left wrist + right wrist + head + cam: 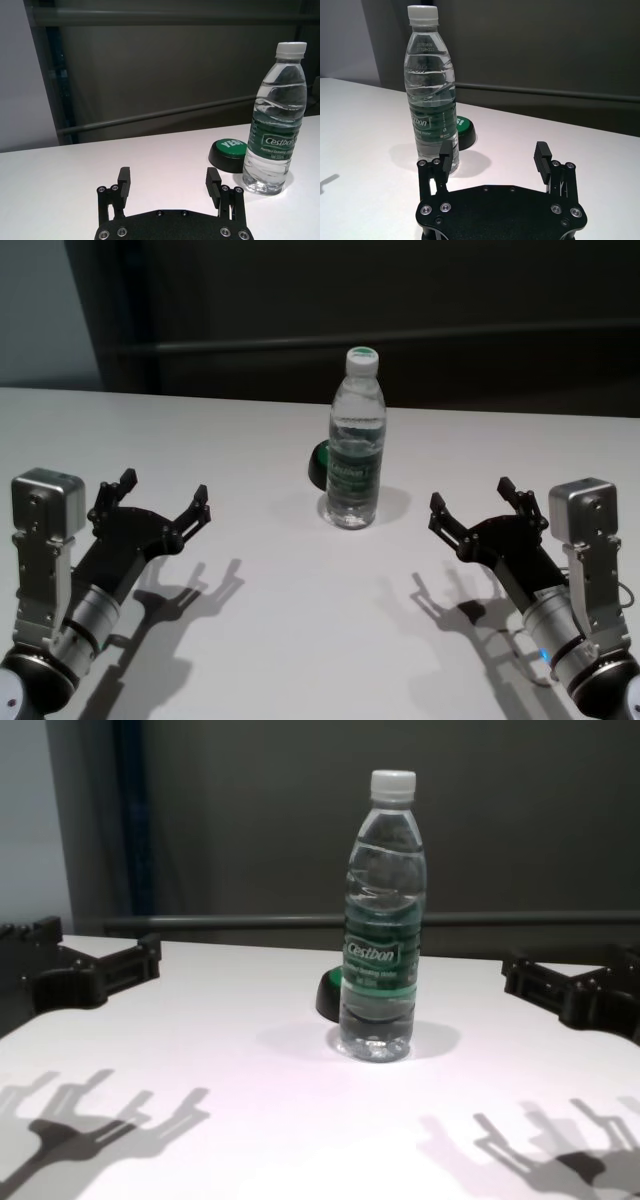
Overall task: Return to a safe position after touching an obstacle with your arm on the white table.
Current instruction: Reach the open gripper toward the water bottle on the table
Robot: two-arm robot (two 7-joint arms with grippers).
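light: bright overhead | backdrop: dim | shadows: crisp gripper shadows on white table (300, 640)

Bottle (356, 445): you see it standing upright on the table (270, 620), about midway between your two arms and farther out than both.
Dome button (229, 154): it sits on the table just behind the bottle, toward your left, partly hidden by it in the head view.
Left claw (162, 500): it hangs above the table on your left, well apart from the bottle, pointing forward and inward.
Right claw (487, 502): it hangs above the table on your right, also apart from the bottle, mirroring the left.
Wall rail (300, 922): it runs behind the table's far edge.
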